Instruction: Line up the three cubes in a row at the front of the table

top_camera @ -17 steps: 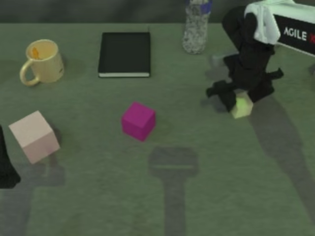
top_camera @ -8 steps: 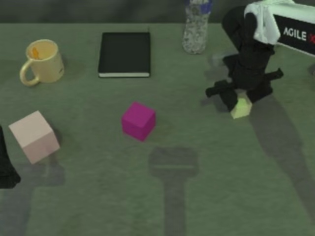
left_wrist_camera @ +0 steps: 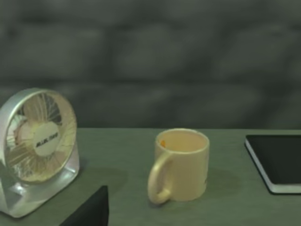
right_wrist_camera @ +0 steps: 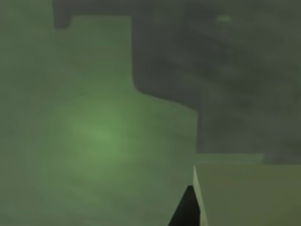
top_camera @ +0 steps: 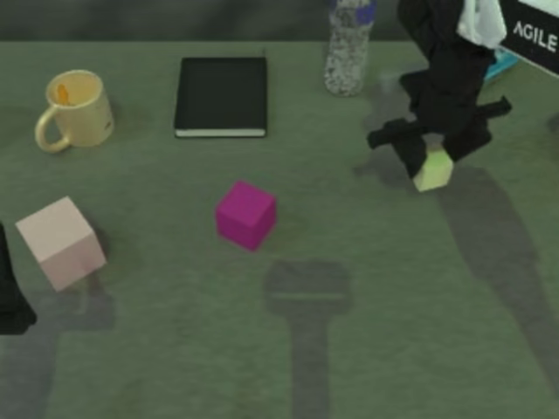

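Observation:
My right gripper [top_camera: 428, 163] is shut on the small pale yellow-green cube [top_camera: 434, 175] and holds it above the table [top_camera: 367, 288] at the back right. In the right wrist view the cube [right_wrist_camera: 249, 197] fills the corner beside one dark finger [right_wrist_camera: 186, 212]. The magenta cube [top_camera: 245, 214] sits near the middle of the table. The large pale pink cube [top_camera: 60, 241] rests at the left. My left gripper [top_camera: 10, 301] stays parked, open, at the left edge, just left of the pink cube.
A yellow mug [top_camera: 74, 109] stands at the back left, a black book [top_camera: 220, 96] beside it, and a clear bottle [top_camera: 348, 52] at the back centre. A small fan [left_wrist_camera: 37, 146] shows in the left wrist view.
My right gripper has risen and shifted slightly toward the back with the yellow-green cube in it. The other cubes and the left arm have not moved.

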Robot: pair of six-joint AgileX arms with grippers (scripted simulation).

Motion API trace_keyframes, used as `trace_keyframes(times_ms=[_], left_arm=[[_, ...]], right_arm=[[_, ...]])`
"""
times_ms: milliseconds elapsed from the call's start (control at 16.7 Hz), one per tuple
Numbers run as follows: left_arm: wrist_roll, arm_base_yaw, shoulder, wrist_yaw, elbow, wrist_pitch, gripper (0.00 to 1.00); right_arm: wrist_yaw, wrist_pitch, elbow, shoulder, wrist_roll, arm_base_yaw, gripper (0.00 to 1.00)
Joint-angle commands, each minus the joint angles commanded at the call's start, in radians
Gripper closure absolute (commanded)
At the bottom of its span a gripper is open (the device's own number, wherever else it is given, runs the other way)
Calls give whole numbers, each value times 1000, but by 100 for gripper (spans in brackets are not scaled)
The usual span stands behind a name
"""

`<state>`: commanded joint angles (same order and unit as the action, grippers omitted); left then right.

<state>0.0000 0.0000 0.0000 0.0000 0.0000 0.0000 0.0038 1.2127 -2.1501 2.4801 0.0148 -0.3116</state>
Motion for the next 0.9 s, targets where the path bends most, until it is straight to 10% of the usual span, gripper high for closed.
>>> trace_keyframes(times_ms=[900], left_arm=[[0,0,0,0,0,0,0]], right_arm=[[4,-8,219,-232,224,-130,100]])
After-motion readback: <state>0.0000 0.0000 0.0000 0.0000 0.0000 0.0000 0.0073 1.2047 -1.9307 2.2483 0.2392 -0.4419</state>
